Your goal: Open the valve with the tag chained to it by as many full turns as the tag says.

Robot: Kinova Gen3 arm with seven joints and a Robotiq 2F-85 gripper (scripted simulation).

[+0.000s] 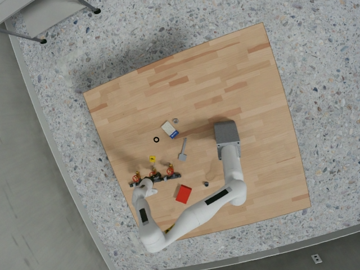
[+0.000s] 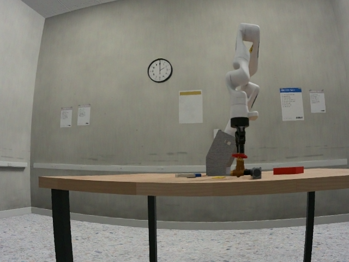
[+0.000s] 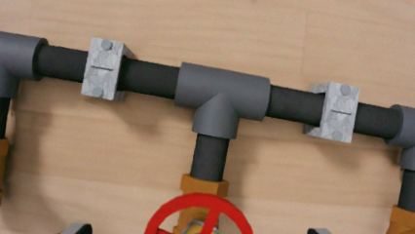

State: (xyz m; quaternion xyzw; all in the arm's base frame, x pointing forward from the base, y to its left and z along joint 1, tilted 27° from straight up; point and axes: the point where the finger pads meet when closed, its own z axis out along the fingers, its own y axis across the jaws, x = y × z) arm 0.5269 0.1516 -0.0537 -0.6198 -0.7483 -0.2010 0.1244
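Three brass valves with red handwheels stand on a dark grey pipe manifold [image 1: 160, 179] [image 3: 146, 78] near the table's front left: a left valve [image 1: 135, 176], a middle valve [image 1: 152, 173] [image 3: 197, 216] and a right valve [image 1: 170, 170]. A yellow tag [image 1: 152, 158] [image 2: 218, 177] lies just behind the middle valve, chained to it. My gripper [image 2: 239, 150] [image 3: 196, 230] points straight down, fingers open on either side of the middle valve's handwheel [image 2: 239, 155] and just above it. In the top view the wrist hides the fingers. The tag's writing is too small to read.
A red block [image 1: 183, 194] [image 2: 288, 170] lies right of the manifold. Behind it are a grey flat tool [image 1: 183, 151], a white box with a blue end [image 1: 169, 129], a black ring [image 1: 156, 137] and a small nut [image 1: 175, 119]. The arm's grey base [image 1: 226, 133] [image 2: 220, 158] stands mid-table.
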